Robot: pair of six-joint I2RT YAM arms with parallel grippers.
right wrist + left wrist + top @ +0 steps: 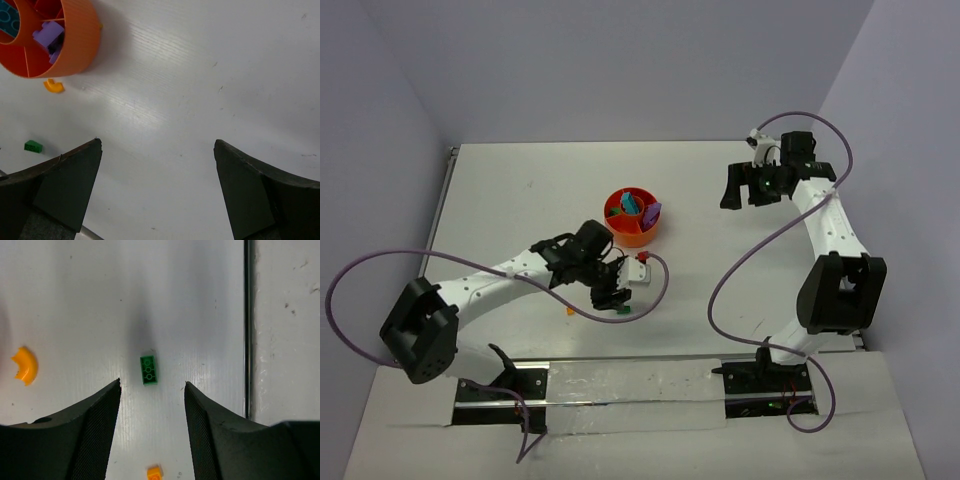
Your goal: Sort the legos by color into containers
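Plainly one green brick (148, 370), two orange pieces (25, 365) lie loose

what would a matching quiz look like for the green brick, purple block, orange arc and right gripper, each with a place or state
Things:
1. green brick
2. purple block
3. orange arc
4. right gripper

Places or states:
a. inside the bowl
b. open, holding nothing
c. on the table, just outside the bowl's wall
d. on the table, in line with the gap of the open left gripper

Pairs: 1-d, 2-a, 3-c, 4-b
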